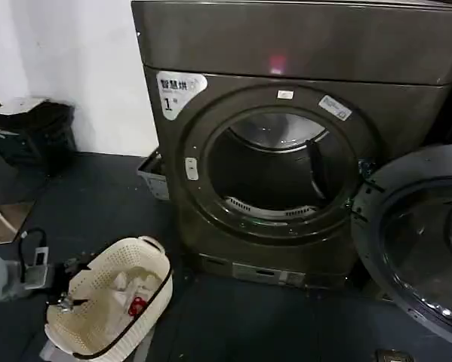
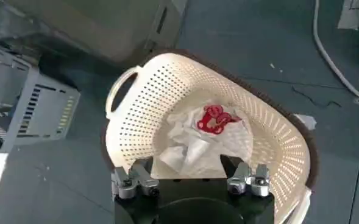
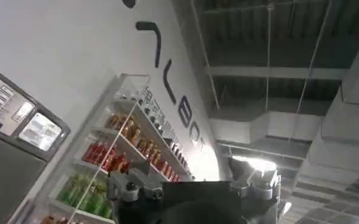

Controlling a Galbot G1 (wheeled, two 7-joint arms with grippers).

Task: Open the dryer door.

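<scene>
My left gripper (image 2: 191,181) hangs with its fingers spread apart and nothing between them, directly above a cream perforated laundry basket (image 2: 277,140) that sits on the dark floor (image 2: 57,182). Inside the basket lies a crumpled white cloth (image 2: 194,143) with a red print on it, and a grey slatted crate (image 2: 27,103) stands close by the basket's handle end. In the head view the basket (image 1: 109,302) sits low on my left, in front of the dryer (image 1: 301,53), and my left arm reaches it from the left edge. My right gripper (image 3: 191,182) is tipped upward, its fingers parted and empty, facing a white wall, shelves of bottled drinks (image 3: 115,158) and the ceiling. The dryer door (image 1: 418,234) is swung wide open to the right of the machine, its grey inner face and glass turned toward me, leaving the drum opening (image 1: 275,162) exposed.
</scene>
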